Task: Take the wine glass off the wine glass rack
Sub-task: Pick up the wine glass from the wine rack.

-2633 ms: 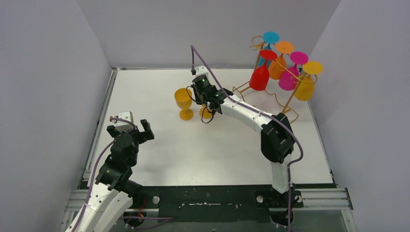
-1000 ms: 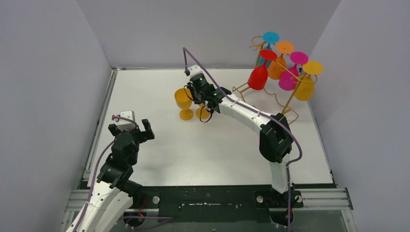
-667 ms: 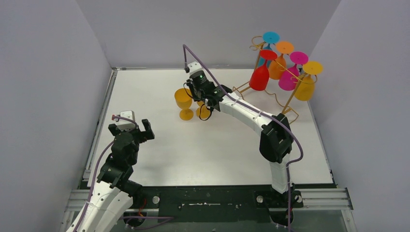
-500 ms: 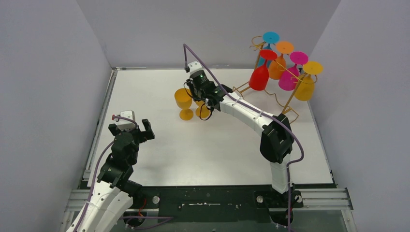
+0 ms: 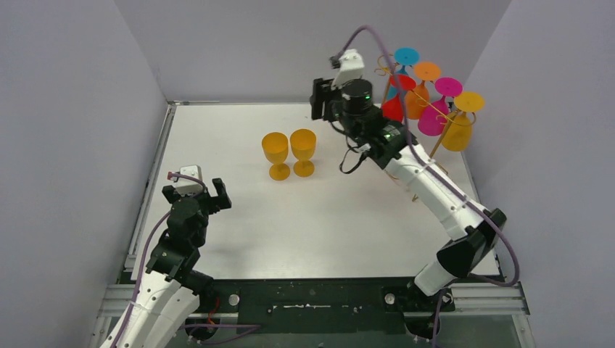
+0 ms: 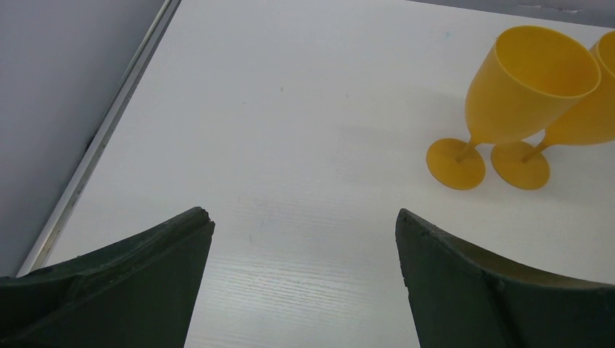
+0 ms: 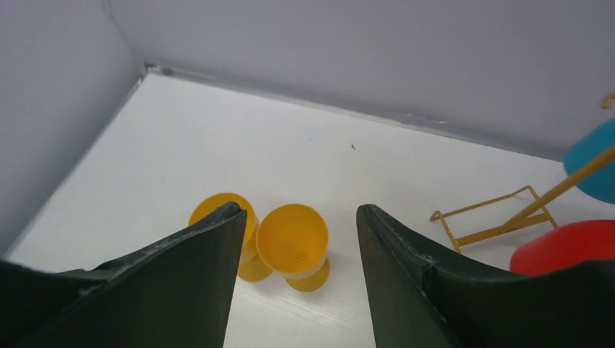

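1. At 8 o'clock on the bench (image 5: pixel 239 232): left tool (image 5: pixel 196 194), spread wide, empty, well apart from everything. Poses little risk from there.
2. Just 11 o'clock of centre: two yellow wine glasses (image 5: pixel 276 148), upright, side by side, feet touching or nearly so. Could topple together under a low sweep of the arm, being top-heavy and crowded.
3. At 12 o'clock, raised above the bench: right tool (image 5: pixel 323 101), spread wide, holding nothing, near the rack's end.
4. At 1 to 2 o'clock: wine glass rack (image 5: pixel 436 148), with five glasses hung bowl-down by their feet. Nearest the tool, red wine glass (image 7: pixel 562 246); beyond it blue glass (image 5: pixel 406 56), orange glass (image 5: pixel 415 101), magenta glass (image 5: pixel 433 119) and hung yellow glass (image 5: pixel 457 134).
5. Likely to snag if pulled straight down, with the foot caught in its wire loop; would then drag or tip the light frame and spill every glass.
6. Could also knock the close-hung neighbours during the reach, or slip off a smooth rounded bowl under a shallow grip.
7. Cannot tell the exact clearance to the red glass, partly hidden by the arm from above.
8. No brand, label or writing legible anywhere.
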`<state>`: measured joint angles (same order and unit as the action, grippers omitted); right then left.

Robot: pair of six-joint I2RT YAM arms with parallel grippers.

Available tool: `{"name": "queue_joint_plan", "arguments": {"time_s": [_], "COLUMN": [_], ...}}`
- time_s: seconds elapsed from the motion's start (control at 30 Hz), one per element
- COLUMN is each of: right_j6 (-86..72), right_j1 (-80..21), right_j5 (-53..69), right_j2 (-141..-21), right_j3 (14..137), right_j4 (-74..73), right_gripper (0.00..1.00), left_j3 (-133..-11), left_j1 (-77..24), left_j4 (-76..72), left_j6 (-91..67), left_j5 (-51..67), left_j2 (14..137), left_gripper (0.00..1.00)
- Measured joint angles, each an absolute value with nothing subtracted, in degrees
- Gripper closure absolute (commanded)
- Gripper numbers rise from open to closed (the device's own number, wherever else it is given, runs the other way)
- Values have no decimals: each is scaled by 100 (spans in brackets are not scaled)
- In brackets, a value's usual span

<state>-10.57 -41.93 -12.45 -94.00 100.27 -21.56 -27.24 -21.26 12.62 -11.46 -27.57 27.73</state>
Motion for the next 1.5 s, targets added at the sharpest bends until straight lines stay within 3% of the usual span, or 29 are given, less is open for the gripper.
{"name": "queue_joint_plan", "arguments": {"time_s": [0.33, 0.6, 1.5], "right_j6": [-3020, -3509, -3457], "right_j1": [-1059, -591, -145], "right_j5": [261, 1007, 572], "right_j2": [-8637, -8637, -8886], "right_j3": [9961, 9959, 9950], "right_j4": [-2228, -2539, -2886], "right_gripper": [35, 36, 43], "left_j3": [-2724, -2724, -2718], "left_j1": [-2082, -2053, -2051], "left_j4": [1260, 1260, 1249], "left_j6": [-1151, -1151, -1151], "left_j5": [-2674, -2655, -2630], "left_j2": [2768, 2770, 2770], "left_gripper": [5, 5, 5]}}
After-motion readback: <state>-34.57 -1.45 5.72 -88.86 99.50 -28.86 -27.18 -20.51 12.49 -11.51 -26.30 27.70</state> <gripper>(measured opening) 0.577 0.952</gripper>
